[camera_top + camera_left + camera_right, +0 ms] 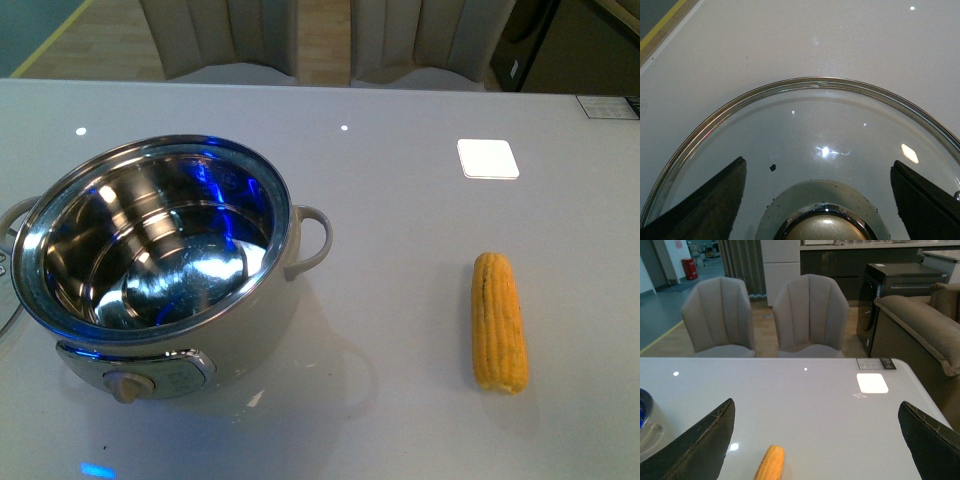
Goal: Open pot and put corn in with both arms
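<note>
**Corn to be gripped across its middle and carried to the open pot**

The pot (pixel 250 330) stands open at the left of the worktop (pixel 400 200), its steel bowl bare. The glass lid (pixel 805 125) lies on the worktop beneath the left claw (pixel 818 161), whose fingers are spread wide on either side of the knob (pixel 822 227) and pinch nothing. The corn (pixel 498 320) lies well apart at the right, its length running near to far. The right claw (pixel 816 402) is held spread wide above it, with only the cob's far end seen between the fingers.

Gripping the lid with the left claw is judged to be the step in hand. For the corn, the right claw is best lowered over the cob's middle and closed across its width, since a round cob may roll if caught off-centre. Whether the claw is squared to the cob cannot be told from this view. The cob should be lifted clear of the pot's rim before release.
</note>
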Robot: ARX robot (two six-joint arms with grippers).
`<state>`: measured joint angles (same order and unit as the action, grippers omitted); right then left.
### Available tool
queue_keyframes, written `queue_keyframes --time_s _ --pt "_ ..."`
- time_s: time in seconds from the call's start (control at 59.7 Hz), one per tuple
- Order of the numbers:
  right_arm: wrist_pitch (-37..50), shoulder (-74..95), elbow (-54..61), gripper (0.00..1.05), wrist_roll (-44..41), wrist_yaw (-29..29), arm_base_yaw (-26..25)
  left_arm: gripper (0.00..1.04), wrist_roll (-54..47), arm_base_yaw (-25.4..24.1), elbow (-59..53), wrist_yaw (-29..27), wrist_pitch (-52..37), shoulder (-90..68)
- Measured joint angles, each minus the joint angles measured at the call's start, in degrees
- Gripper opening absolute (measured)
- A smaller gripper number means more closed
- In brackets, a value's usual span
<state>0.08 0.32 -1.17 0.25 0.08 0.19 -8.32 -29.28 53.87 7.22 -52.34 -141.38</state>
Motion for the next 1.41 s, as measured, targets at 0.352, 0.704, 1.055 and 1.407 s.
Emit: queue_keyframes --time_s 0.352,0.704,1.055,1.407 --pt "0.00 0.00 0.00 0.96 0.00 0.00 0.00 0.98 1.09 -1.64 -4.63 2.58 2.84 14.95" --pt "0.00 0.00 0.00 0.96 0.00 0.00 0.00 0.98 3.23 -5.01 -17.53 12.02 15.41 47.80" --pt "0.00 0.00 0.00 0.96 0.00 0.04 0.00 0.68 7.76 -0.68 -34.56 21.79 -1.44 66.69" --pt "0.00 -0.02 0.00 0.96 0.00 0.02 0.00 0.03 8.17 13.53 -47.76 7.61 6.01 88.06"
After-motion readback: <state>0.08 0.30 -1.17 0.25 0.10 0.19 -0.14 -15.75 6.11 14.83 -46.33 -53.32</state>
